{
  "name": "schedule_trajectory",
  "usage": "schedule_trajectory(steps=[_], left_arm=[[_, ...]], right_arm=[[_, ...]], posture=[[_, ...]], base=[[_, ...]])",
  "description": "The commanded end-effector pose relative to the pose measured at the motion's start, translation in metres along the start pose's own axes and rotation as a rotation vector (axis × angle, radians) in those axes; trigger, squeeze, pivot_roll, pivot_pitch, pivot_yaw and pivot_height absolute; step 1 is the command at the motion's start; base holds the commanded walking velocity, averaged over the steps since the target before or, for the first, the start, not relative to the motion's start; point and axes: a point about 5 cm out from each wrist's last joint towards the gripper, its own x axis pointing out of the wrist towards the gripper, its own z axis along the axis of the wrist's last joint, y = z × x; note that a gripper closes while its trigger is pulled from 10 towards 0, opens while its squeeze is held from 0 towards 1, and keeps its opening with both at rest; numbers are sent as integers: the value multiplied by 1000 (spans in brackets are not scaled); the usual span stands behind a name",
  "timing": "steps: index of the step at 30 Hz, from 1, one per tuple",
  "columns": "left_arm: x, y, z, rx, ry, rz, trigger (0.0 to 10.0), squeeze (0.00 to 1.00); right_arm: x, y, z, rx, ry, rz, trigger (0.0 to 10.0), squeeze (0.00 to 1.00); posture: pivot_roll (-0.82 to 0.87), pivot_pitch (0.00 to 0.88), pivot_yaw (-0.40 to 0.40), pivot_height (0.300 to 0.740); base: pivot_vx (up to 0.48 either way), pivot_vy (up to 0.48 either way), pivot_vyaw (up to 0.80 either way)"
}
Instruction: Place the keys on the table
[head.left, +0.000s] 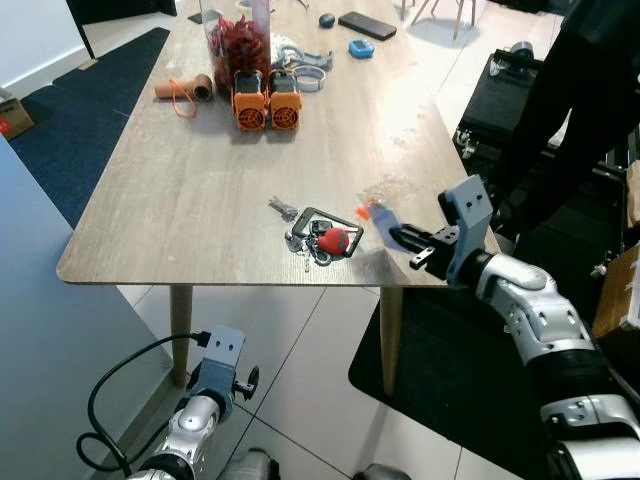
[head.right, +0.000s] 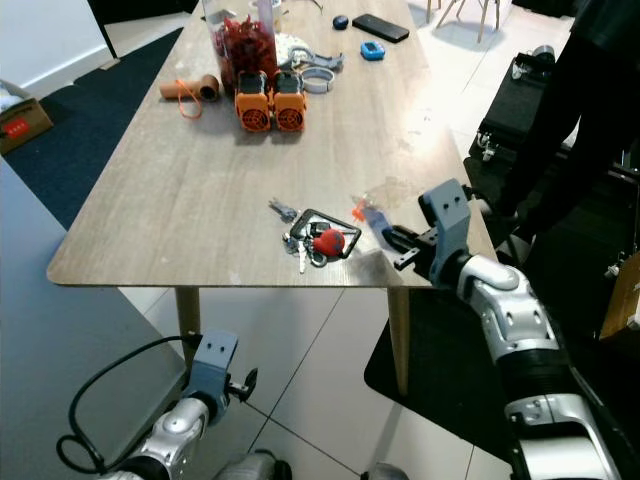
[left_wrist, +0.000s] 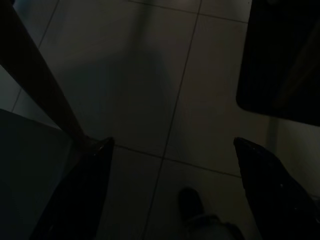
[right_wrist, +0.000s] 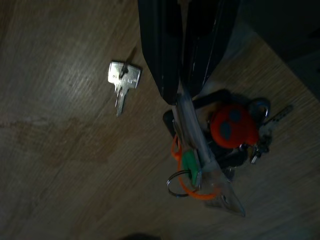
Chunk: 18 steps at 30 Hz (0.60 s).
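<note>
The keys (head.left: 322, 240) hang above the table (head.left: 190, 190) near its front edge, their clear tag (right_wrist: 200, 150) pinched in the right gripper (head.left: 384, 224), which should set them down and part its fingers before lifting away.

Four views: stereo head pair plus two wrist cameras.

Both eye views look forward and down from above the near table (head.left: 200, 200) edge, taking in the whole tabletop, the tiled floor (head.left: 290, 340) and both arms; they share the same scene with a slight sideways offset. The right wrist view looks along its black fingers (right_wrist: 160, 55), close above the wood surface at the keys (right_wrist: 220, 135), also seen in the eye views. The left wrist view, dark, faces down at floor tiles beside a table leg (left_wrist: 40, 85).
</note>
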Motion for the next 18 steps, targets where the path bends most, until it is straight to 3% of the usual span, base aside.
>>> schedule_trajectory(steps=[1, 11, 12, 13, 15, 18], left_arm=[[-3, 1, -6, 3, 19, -1, 10000, 0], [-2, 1, -4, -1, 17, -4, 10000, 0], [-1, 1, -4, -1, 16, -4, 10000, 0], [-1, 1, -4, -1, 16, -4, 10000, 0], [-1, 1, -4, -2, 16, -5, 10000, 0], [-1, 0, -3, -1, 16, -7, 10000, 0]], right_arm=[[-3, 4, -8, 15, 54, 23, 10000, 0], [-10, 3, -7, 39, 83, 18, 10000, 0], [-11, 3, -7, 42, 85, 16, 10000, 188], [-11, 3, -7, 42, 85, 16, 10000, 188], [-11, 3, -6, 48, 87, 12, 10000, 1000], [-12, 2, -6, 56, 87, 3, 10000, 1000]], posture=[[49, 90, -22, 740], [48, 90, -21, 740], [48, 89, -21, 740], [48, 89, -21, 740], [50, 88, -20, 740], [51, 87, -19, 740]], base=[[0, 0, 0], [0, 0, 0], [0, 0, 0], [0, 0, 0], [0, 0, 0], [0, 0, 0]])
